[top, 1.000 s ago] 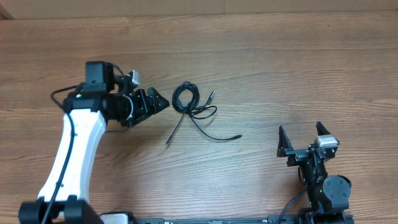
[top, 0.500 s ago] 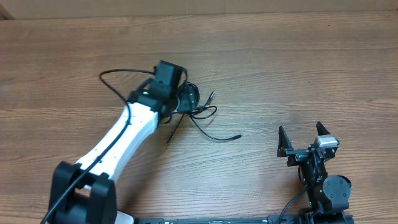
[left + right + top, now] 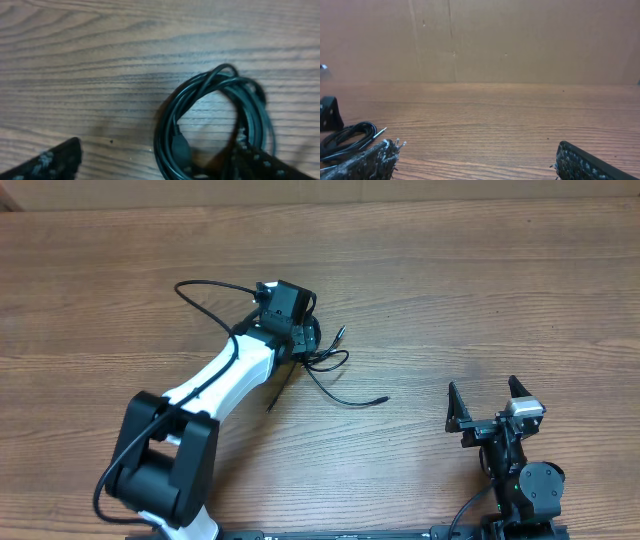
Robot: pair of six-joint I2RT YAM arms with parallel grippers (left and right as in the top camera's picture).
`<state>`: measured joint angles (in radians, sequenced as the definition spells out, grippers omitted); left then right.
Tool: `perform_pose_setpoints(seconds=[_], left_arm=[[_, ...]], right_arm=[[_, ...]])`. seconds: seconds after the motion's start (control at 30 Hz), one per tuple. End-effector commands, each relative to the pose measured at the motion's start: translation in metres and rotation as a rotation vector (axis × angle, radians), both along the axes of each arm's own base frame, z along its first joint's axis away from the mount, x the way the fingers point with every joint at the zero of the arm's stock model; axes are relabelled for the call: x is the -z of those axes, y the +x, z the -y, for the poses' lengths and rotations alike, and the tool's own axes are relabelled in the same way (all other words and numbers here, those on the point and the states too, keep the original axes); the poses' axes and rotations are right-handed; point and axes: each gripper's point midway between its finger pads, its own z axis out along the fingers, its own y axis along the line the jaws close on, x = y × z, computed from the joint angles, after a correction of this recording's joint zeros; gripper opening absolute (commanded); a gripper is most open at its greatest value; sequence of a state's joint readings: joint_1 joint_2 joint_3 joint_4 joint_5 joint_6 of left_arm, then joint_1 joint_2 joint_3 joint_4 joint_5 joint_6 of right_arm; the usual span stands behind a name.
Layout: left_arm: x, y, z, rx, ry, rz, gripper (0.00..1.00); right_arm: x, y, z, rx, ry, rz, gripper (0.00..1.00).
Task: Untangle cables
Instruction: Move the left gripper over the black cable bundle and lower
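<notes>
Cables (image 3: 164, 135) coiled, longest tail pointing right

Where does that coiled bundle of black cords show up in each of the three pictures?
Overhead: the cords sit upper centre, partly under the left claw.
Left wrist: the cords fill the lower right.
Right wrist: the cords lie at the lower left.
Shared landmark: the left claw, open astride the cords; probably the dark block at the right wrist picture's left edge.
</notes>
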<state>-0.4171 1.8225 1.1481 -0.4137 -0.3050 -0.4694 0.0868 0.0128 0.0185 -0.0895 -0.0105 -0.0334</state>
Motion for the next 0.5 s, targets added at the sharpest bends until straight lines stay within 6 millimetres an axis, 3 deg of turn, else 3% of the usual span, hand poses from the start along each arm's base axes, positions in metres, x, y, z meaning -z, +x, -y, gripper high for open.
perform_pose_setpoints(seconds=[0.0,0.07,0.27,0.43,0.47], left_arm=[[0.015,0.005,-0.006,0.057,0.084,-0.025,0.84],[0.023,0.005,-0.006,0.065,0.094,-0.039,0.78],[0.034,0.004,-0.007,0.063,0.103,-0.057,0.74],[0.044,-0.003,0.002,0.093,0.057,-0.105,0.57],[0.045,-0.005,0.004,0.101,0.044,-0.117,0.50]], right_arm=[[0.001,0.000,0.002,0.009,0.002,0.006,1.00],[0.001,0.000,0.002,0.009,0.002,0.006,1.00],[0.001,0.000,0.002,0.009,0.002,0.006,1.00],[0.001,0.000,0.002,0.009,0.002,0.006,1.00],[0.001,0.000,0.002,0.009,0.002,0.006,1.00]])
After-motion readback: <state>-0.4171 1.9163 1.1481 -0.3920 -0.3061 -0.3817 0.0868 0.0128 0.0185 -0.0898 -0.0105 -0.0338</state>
